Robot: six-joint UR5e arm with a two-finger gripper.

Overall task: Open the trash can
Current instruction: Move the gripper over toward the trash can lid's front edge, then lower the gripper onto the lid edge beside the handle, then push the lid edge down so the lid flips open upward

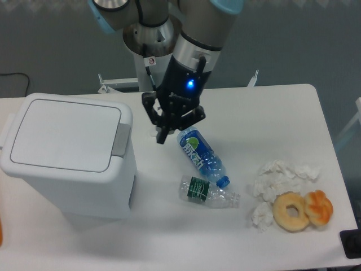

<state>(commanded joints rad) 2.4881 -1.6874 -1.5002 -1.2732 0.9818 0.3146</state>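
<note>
Biggest thing first: the trash can fills the left of the table, lid down flat, its grey push tab facing right toward us. That's our target, and it's not pressed yet. Our gripper hangs just right of that tab, above the table, fingers drawn close together with nothing between them, a narrow tip that looks suited to poking a tab. Below and right lies the blue-labelled bottle, its top end just under the gripper, then a clear bottle nearer. Far right: crumpled tissues and a doughnut and a bun, well clear. Nothing sits between gripper and tab.
</note>
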